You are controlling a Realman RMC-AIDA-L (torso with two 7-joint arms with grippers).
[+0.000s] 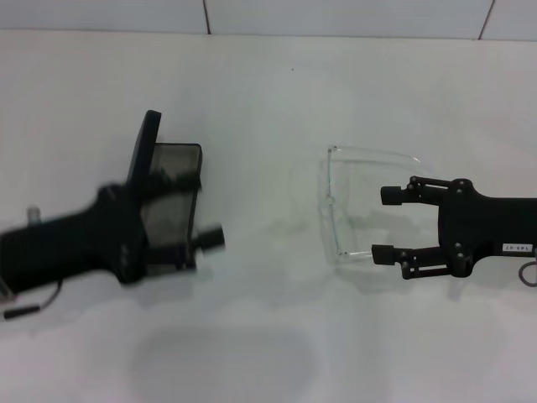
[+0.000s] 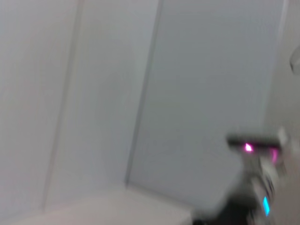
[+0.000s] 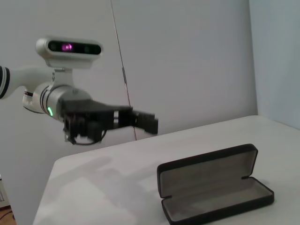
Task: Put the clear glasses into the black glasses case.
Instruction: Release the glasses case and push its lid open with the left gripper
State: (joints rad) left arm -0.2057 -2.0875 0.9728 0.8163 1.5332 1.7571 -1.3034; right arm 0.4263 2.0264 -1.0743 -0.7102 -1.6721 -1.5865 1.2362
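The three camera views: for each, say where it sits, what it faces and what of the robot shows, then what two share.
Head view: above, looking down at the table; left gripper over the black glasses case, right gripper at the clear glasses.
Left wrist view: faces the wall; robot parts at the edge.
Right wrist view: faces the open case and left gripper.
Shared: case, left gripper.

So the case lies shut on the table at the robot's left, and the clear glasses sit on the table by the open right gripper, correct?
Not quite: the black glasses case is open, its lid raised and the grey lining showing, as the right wrist view makes plain. The rest holds: it is on the table at the robot's left, and the clear glasses sit by the open right gripper.
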